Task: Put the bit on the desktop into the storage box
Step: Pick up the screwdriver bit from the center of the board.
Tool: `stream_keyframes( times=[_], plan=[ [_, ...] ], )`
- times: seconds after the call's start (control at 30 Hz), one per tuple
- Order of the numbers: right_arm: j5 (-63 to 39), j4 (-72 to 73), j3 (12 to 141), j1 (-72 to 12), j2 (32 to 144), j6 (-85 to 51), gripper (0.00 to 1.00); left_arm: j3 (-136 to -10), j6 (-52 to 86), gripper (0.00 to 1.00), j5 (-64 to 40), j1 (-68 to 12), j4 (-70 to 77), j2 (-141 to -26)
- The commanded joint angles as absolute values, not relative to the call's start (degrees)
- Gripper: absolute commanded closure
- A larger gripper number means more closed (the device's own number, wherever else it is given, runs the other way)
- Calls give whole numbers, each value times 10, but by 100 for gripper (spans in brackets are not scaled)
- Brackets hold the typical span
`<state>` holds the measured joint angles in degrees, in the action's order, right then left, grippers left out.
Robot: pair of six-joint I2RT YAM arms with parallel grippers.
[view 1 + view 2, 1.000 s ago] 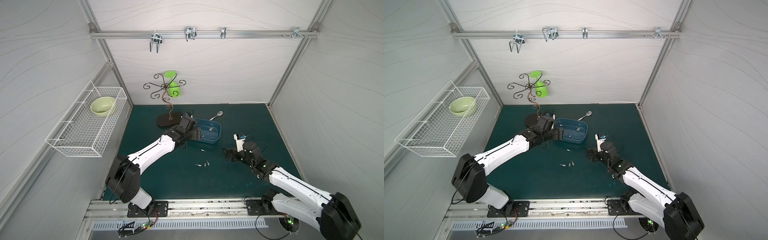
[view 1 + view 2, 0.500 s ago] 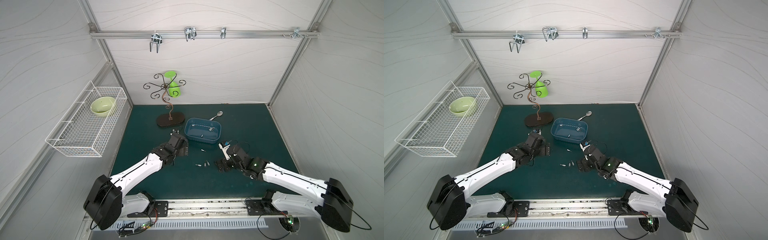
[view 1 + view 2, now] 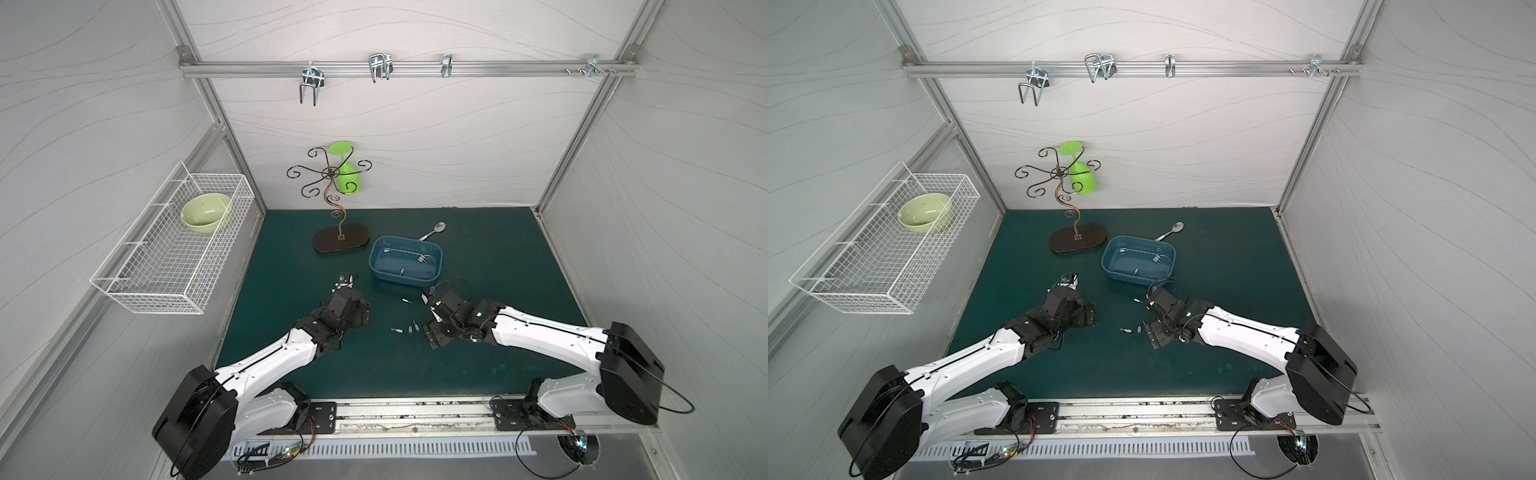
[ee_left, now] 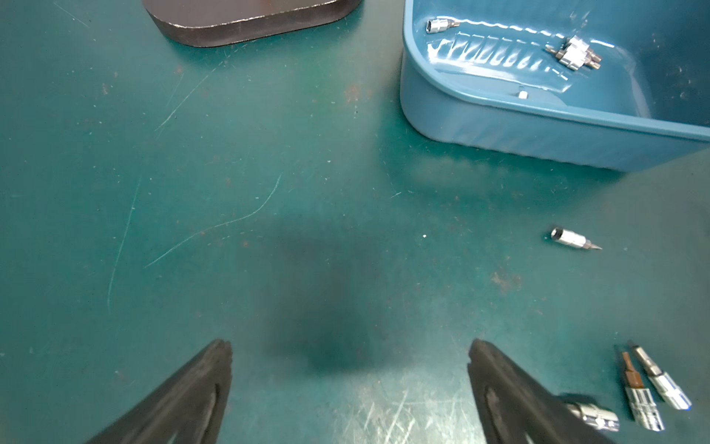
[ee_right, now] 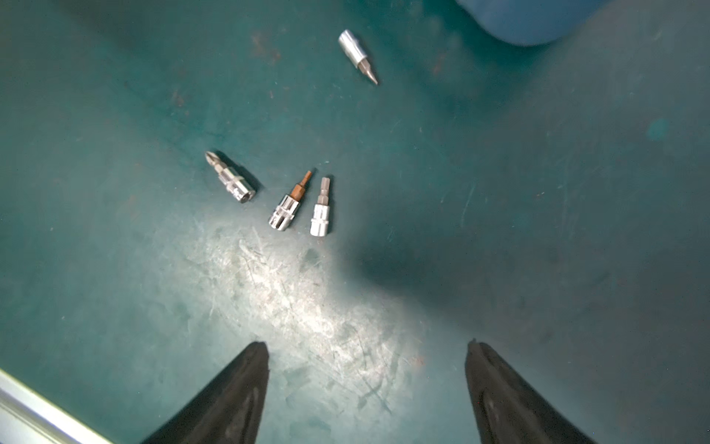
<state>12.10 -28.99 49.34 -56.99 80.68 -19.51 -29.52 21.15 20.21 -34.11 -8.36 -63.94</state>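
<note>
Several small silver bits lie on the dark teal desktop (image 3: pixel 498 266). One bit (image 3: pixel 406 300) (image 5: pixel 357 54) rests just in front of the blue storage box (image 3: pixel 405 280) (image 3: pixel 1129 279) (image 4: pixel 499 127). Three more bits (image 3: pixel 409 329) (image 5: pixel 288 209) (image 4: pixel 641 399) lie in a cluster nearer the front. My right gripper (image 3: pixel 428 322) (image 5: pixel 367 346) is open and low over the desktop, right beside that cluster, with nothing between its fingers. My left gripper (image 3: pixel 361 311) (image 4: pixel 347 346) is open and empty, left of the cluster. Other bits (image 4: pixel 574 54) lie inside the box.
A dark oval stand base (image 3: pixel 341 244) with a curled wire tree and a hanging green goblet (image 3: pixel 345 174) stands behind the box on its left. A spoon (image 3: pixel 434 230) lies behind the box. A white wire basket (image 3: pixel 174 249) holding a green bowl (image 3: pixel 205 212) hangs on the left wall.
My left arm has drawn back from the storage box toward the front of the desktop. My right arm has swung left and lower, up to the cluster of bits.
</note>
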Motion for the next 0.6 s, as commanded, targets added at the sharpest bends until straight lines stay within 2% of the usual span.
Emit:
stream_keyframes(
  times=[0.0,0.27,0.57],
  plan=[
    [102,-312,520,-575,835,-204,25,-298,203,1,210,-339,-44,-625],
    [87,-309,567,-577,911,-202,48,-298,200,1,223,-339,-45,-626],
    [86,-308,613,-577,981,-199,60,-298,198,1,227,-340,-46,-626]
  ],
)
